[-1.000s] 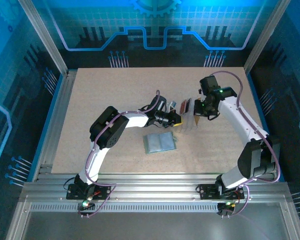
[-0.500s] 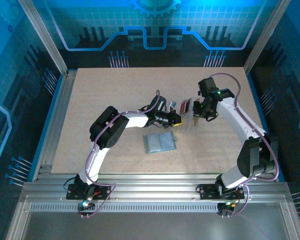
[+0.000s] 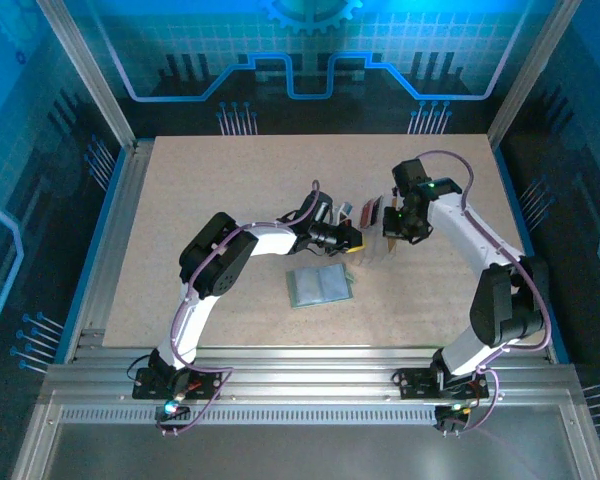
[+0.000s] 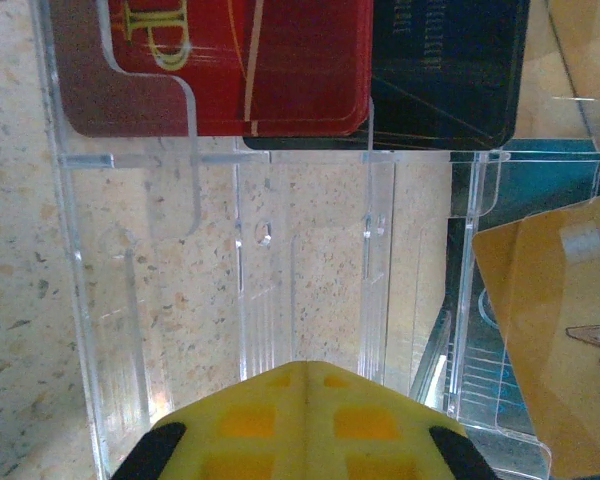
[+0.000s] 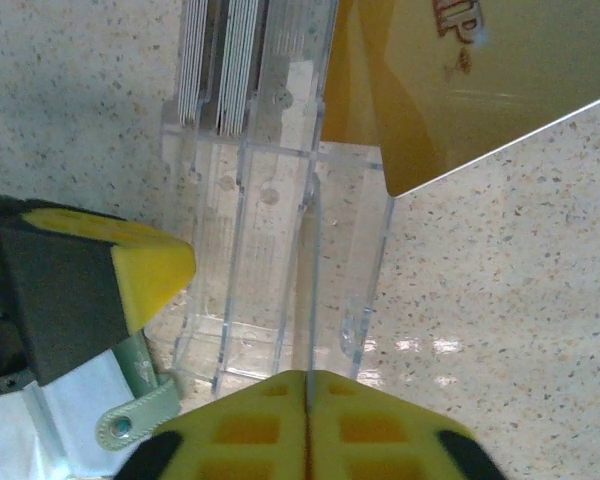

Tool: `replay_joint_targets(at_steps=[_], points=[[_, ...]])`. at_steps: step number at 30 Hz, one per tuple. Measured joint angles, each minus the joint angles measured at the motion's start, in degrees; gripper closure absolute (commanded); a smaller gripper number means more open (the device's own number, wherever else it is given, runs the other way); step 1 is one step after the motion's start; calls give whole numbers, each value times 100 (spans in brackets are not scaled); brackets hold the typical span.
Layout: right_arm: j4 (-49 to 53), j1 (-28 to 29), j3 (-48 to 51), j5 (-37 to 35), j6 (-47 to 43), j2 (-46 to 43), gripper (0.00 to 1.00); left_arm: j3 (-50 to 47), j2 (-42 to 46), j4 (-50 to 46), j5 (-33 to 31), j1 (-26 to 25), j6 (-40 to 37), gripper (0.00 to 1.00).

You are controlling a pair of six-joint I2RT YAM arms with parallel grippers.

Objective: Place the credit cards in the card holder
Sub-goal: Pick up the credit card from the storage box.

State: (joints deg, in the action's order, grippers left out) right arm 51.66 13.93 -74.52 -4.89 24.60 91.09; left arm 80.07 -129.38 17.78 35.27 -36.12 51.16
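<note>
Grey-green, the card holder (image 3: 320,285) lies flat on the speckled bench (image 3: 210,180). It is on the near side of the clear acrylic stand (image 3: 372,228) and apart from it.

At the stand's left end I have the left fingers (image 4: 250,430) pressed together with no gap. Their yellow tips sit just short of the stand's empty slots, and nothing is between them.

At the stand's right end I have the right fingers (image 5: 250,435) closed as well. A thin clear edge of the stand runs straight up from the seam between them. I cannot tell whether they pinch that edge or only touch it.

Through the left wrist camera, beyond the empty slots, the red card (image 4: 230,60) stands in the stand. The dark card (image 4: 445,70) is just beside it, and their edges overlap. A gold card (image 4: 550,330) leans at the side of the stand to the right of those slots. A second tan card (image 4: 580,50) shows past it, at the stand's far corner.
</note>
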Motion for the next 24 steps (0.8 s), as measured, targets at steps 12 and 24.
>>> replay_joint_targets(at_steps=[12, 24], points=[[186, 144, -278, -105, -15, -271, 100, -304, 341, -861, -52, 155, -125, 86], [37, 505, -415, -107, -13, -540, 100, -986, 2817, -1517, -341, 389, -505, 67]])
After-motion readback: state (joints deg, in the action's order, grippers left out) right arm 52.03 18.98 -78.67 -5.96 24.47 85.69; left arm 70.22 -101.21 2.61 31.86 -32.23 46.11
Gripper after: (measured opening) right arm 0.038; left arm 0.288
